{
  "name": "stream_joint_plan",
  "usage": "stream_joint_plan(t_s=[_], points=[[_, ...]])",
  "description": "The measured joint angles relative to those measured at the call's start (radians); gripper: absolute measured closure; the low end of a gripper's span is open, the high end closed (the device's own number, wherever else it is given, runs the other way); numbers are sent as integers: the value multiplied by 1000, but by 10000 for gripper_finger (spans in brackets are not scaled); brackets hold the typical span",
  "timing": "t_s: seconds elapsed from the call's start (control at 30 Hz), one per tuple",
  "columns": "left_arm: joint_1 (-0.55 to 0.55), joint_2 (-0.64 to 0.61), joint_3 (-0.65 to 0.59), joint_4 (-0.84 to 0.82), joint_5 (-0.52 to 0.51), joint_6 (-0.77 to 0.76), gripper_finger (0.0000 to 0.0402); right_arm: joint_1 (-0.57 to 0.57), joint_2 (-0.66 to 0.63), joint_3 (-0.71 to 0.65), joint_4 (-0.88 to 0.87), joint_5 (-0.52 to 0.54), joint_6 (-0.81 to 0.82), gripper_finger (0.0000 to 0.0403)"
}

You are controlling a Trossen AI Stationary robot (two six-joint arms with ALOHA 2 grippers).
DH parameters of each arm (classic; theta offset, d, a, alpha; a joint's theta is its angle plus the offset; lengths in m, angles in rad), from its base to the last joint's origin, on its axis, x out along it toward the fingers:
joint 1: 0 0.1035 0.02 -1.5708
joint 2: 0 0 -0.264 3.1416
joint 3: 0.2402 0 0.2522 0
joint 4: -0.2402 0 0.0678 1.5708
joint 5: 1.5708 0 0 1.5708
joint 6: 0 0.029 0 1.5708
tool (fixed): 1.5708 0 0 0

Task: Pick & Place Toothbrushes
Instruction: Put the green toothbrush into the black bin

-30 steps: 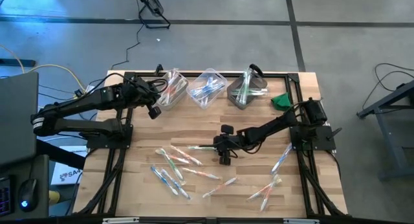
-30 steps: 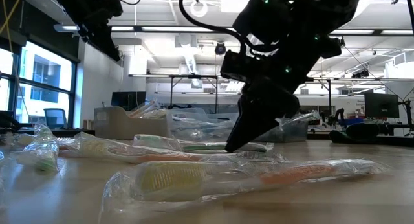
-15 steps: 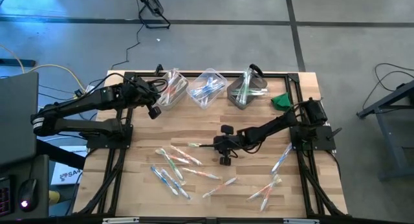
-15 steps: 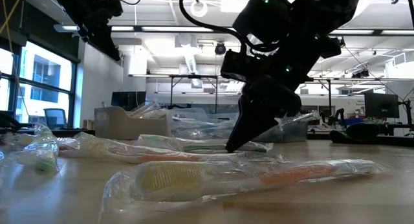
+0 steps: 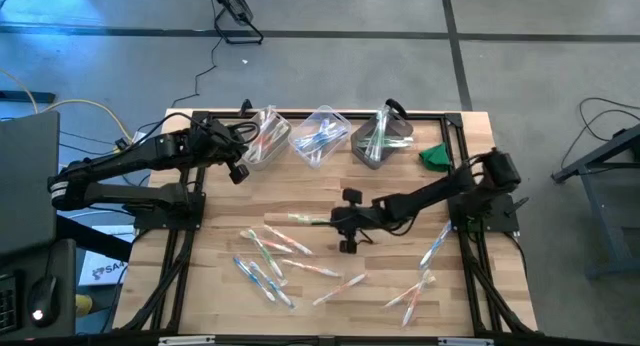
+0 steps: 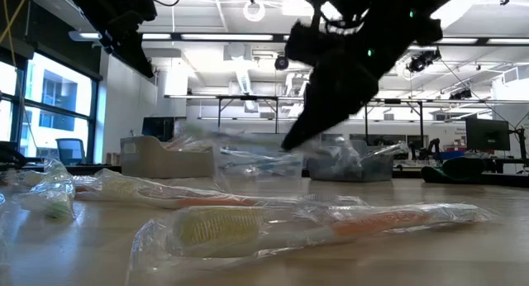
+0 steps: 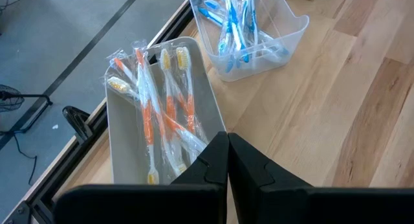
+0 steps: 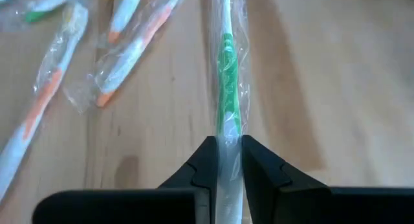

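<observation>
Nearest the lens in the low view, at the bottom centre of the frame, an orange-handled wrapped toothbrush (image 6: 331,226) lies flat on the wooden surface (image 6: 463,261), with more wrapped toothbrushes (image 6: 124,191) spread along the left behind it. In the high view these loose toothbrushes (image 5: 268,258) scatter across the lower middle of the frame, and a smaller group (image 5: 415,289) lies at the lower right. Above them, at mid-frame, the right gripper (image 5: 333,221) has its jaws clamped on a green-handled toothbrush (image 5: 308,219) in a clear wrapper; in the right wrist view the wrapped green handle (image 8: 227,75) runs straight up from between the two dark fingers (image 8: 204,160), which press on its sides, while orange-handled toothbrushes (image 8: 129,43) lie on the wood at the upper left of that frame. In the low view the gripper hangs in the upper centre of the frame, clear of the surface, and the held toothbrush shows only as a blur beside it. Farther back, along the upper edge of the surface in the high view, three bins stand in a row: the left bin (image 5: 262,136) holds orange-handled toothbrushes (image 7: 158,114), the middle bin (image 5: 320,136) blue-handled ones (image 7: 236,23), and the right bin (image 5: 380,138) green ones. A small green object (image 5: 434,156) lies just right of the row. The left gripper (image 5: 238,158) hovers beside the left bin, at the upper left, its jaws closed together on nothing.
</observation>
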Motion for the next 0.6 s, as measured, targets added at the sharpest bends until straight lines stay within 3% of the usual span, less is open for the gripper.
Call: stream_joint_plan(t_s=[0.37,0.6], points=[[0,0,0,3,0,1,400,-7,-341,1,-278,262,10,363],[0,0,0,30,0,1,400,-49,-526,0,-510,348,150,363]])
